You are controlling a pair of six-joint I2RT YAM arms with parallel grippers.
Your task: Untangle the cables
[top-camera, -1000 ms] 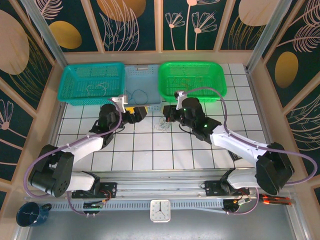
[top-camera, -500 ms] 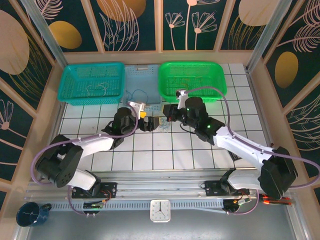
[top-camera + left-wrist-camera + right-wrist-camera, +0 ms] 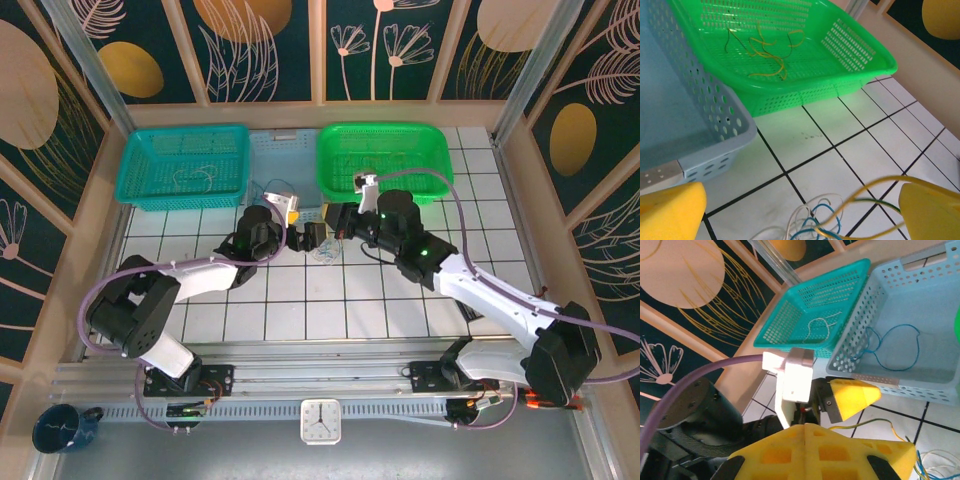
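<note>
The cables (image 3: 325, 250) are a small tangle of white, blue and yellow wires on the white tiles in front of the baskets. In the left wrist view the white and blue loops (image 3: 817, 220) rest on the tile, and a yellow-green cable (image 3: 885, 182) arches up above them. My left gripper (image 3: 303, 226) hangs wide open over the tangle, its yellow fingers (image 3: 670, 212) far apart on either side. My right gripper (image 3: 335, 220) sits just right of it, pads (image 3: 790, 450) pressed together, with the yellow-green cable (image 3: 875, 423) running out from its tip.
Three baskets line the back: a teal basket (image 3: 185, 165) holding a whitish wire (image 3: 820, 325), a light blue basket (image 3: 285, 170) holding a blue wire (image 3: 890, 345), and a green basket (image 3: 385, 160) holding yellow wires (image 3: 765, 50). Wooden walls (image 3: 95, 200) border the tiles.
My left arm has moved a little right, bringing its open gripper from the light blue basket's front to the tangle, beside the right gripper. The right gripper has risen a little and stays shut.
</note>
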